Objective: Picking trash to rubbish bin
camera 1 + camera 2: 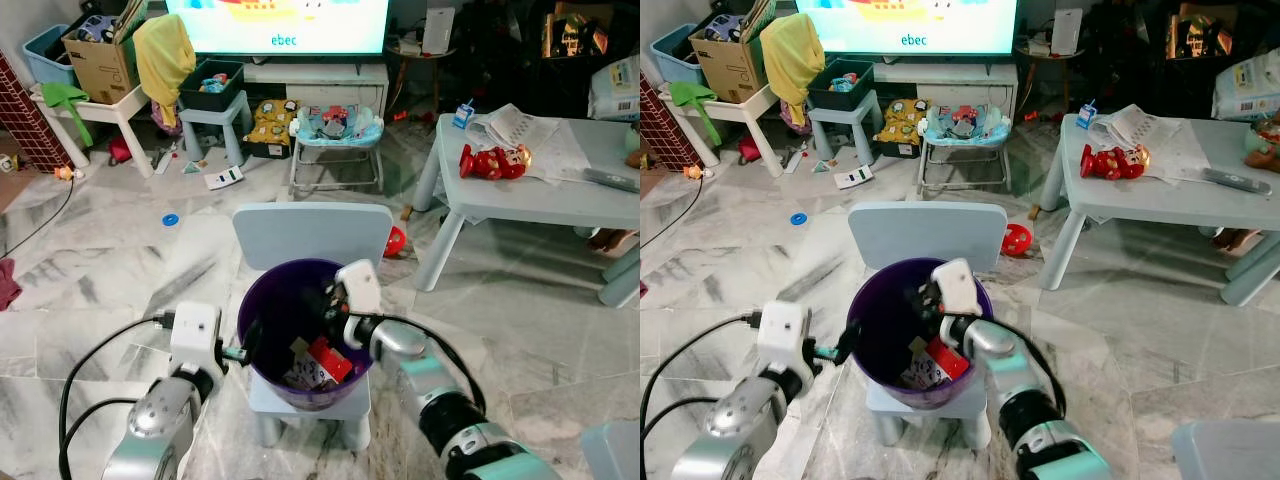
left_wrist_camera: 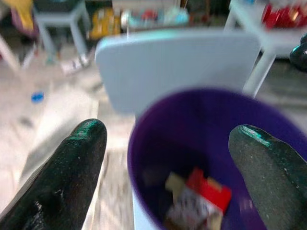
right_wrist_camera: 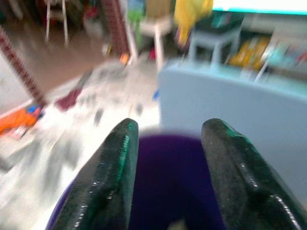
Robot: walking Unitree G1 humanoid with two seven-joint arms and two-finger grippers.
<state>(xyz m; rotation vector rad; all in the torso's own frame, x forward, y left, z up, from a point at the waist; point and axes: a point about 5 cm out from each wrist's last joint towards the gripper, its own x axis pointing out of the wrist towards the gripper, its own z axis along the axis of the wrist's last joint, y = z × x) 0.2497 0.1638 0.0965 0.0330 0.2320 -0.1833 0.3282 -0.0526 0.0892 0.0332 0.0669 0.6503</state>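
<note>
Purple bin (image 1: 262, 300) on the little chair (image 1: 310, 232) has an open mouth, so straight down is free – red trash (image 1: 330, 360) only covers the bottom. Chair back blocks 12 o'clock. Right gripper (image 1: 335, 298) sits spread over the rim at 2 o'clock, left gripper (image 1: 248, 345) hugs 9 o'clock. The grey table (image 1: 560, 200) stands well off at 2.

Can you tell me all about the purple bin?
The bin is a round purple tub, plastic by the look of it, open at the top with no lid. It stands upright on the seat of a small pale blue chair, in front of the backrest. Trash lies at its bottom, some red and white. The right gripper reaches inside its rim; the left gripper is at its outer wall.
</note>
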